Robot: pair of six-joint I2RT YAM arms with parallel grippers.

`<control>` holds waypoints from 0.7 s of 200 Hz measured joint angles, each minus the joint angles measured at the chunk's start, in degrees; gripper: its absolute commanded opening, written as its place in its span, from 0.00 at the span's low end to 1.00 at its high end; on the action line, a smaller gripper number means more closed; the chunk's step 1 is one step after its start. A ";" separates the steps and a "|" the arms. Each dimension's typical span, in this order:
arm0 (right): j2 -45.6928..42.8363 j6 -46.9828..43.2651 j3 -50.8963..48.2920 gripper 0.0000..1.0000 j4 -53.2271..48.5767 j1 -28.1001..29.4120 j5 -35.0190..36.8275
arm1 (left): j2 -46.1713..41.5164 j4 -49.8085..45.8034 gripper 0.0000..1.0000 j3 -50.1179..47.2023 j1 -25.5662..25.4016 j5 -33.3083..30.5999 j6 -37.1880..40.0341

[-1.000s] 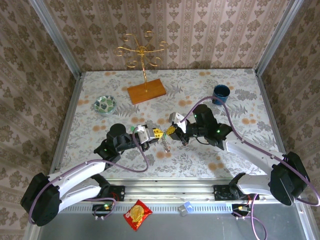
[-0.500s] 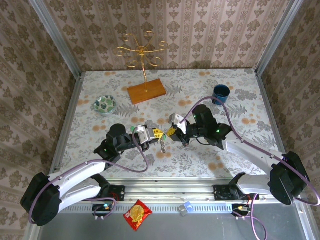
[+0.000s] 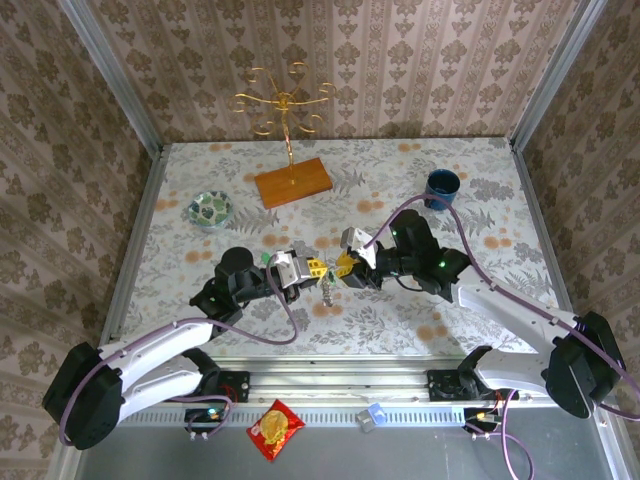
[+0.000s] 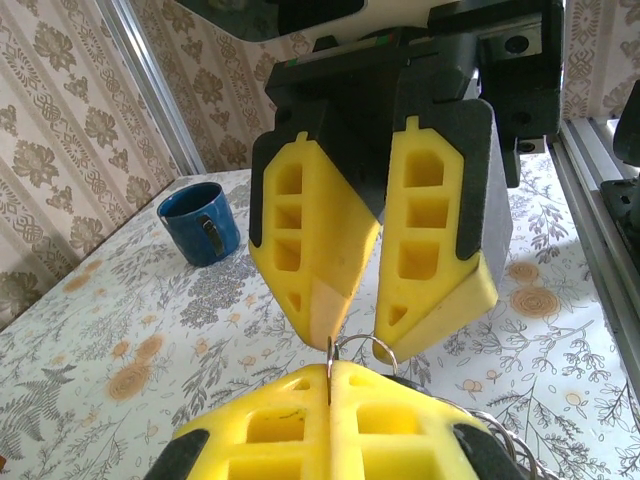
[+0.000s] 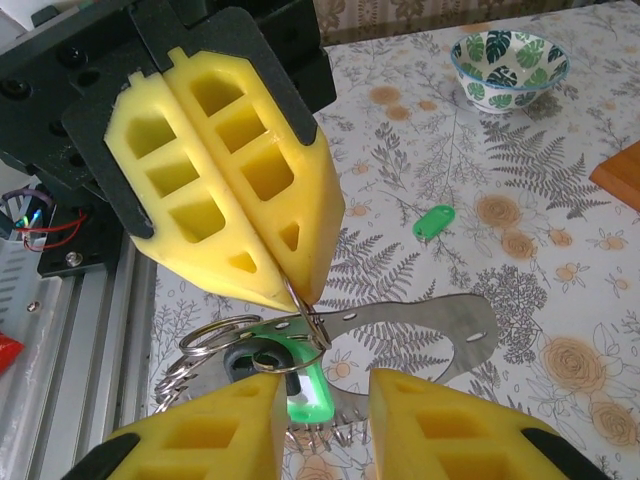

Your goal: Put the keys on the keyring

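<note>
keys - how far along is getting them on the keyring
Done: one green key seems to hang from the keyring, though the join is unclear. In hand: the left hand is shut on the keyring, with the open right hand right at it. Left: the second green key lies loose on the table, not yet threaded.

Left hand (image 4: 330, 376) at near edge, yellow fingers (image 4: 270, 422) pressed together; thin metal ring (image 4: 330, 358) stands edge-on in their seam. Right hand (image 4: 360, 338) directly opposite, tips slightly parted, flanking the ring's top. Blue cup (image 4: 200, 222) beyond, off left, on floral worktop (image 4: 120, 340). Chain links (image 4: 505, 432) just right.
</note>
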 measured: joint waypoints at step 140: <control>-1.64 -1.14 -0.22 0.31 -3.41 0.15 1.90 | 0.00 0.02 0.00 0.00 0.00 0.00 -0.02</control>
